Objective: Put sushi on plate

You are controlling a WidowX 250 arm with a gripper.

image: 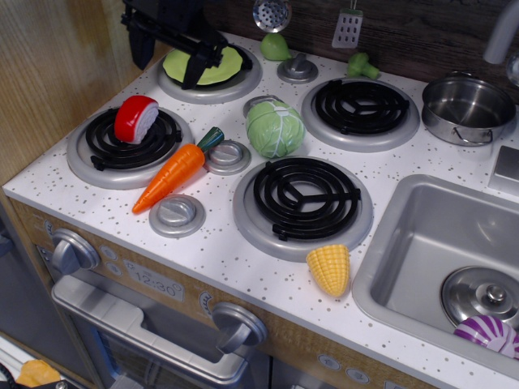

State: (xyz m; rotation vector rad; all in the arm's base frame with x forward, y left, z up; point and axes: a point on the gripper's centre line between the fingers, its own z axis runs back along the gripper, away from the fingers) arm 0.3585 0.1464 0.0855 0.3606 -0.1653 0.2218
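The sushi (136,117), red on top and white underneath, rests on the front-left burner (130,146). The light-green plate (219,71) lies on the back-left burner and is partly hidden behind my gripper. My black gripper (166,69) hangs at the back left, over the plate's left side, above and behind the sushi. Its two fingers point down and stand apart with nothing between them.
An orange carrot (172,174) lies right of the sushi. A pale-green cabbage (275,128) sits mid-stove. A corn piece (330,268) lies near the front edge. A steel pot (468,108) stands at the back right, a sink (442,251) at right. A wooden wall (65,65) bounds the left.
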